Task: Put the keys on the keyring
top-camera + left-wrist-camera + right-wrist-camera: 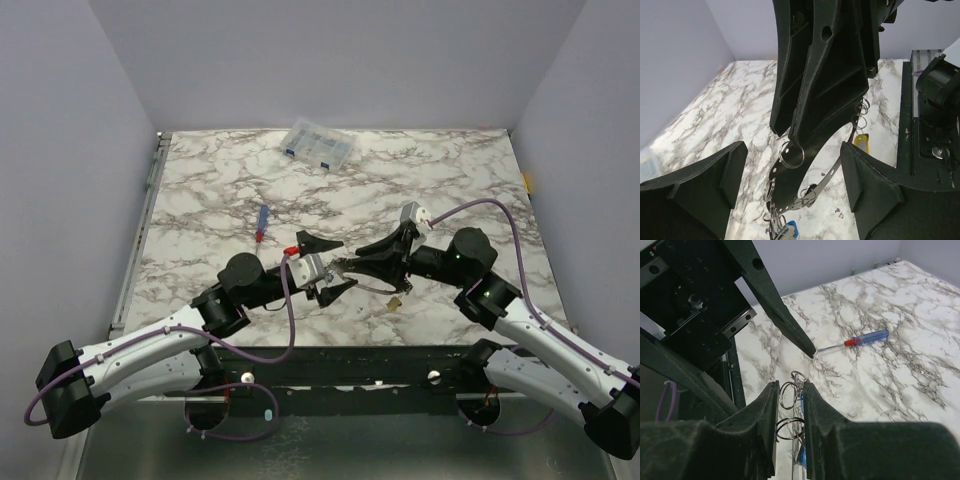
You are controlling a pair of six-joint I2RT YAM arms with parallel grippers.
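Note:
The keyring [833, 171], a thin grey metal hoop with punched holes, hangs over the marble with small split rings [791, 154] on it. My right gripper [790, 388] is shut on it, its black fingers [820, 75] coming down from above in the left wrist view. A blue-tagged key [788, 231] dangles at the hoop's low end and a yellow-tagged key [861, 142] hangs farther along, also seen as the yellow tag [395, 300]. My left gripper [793, 172] stands wide open, one finger on each side of the hoop, touching nothing. The two grippers meet mid-table [340, 266].
A red-and-blue screwdriver [262, 222] lies left of centre, also the screwdriver [855, 341]. A clear plastic compartment box [318, 146] sits at the back edge. A metal rail [150, 180] runs along the table's left side.

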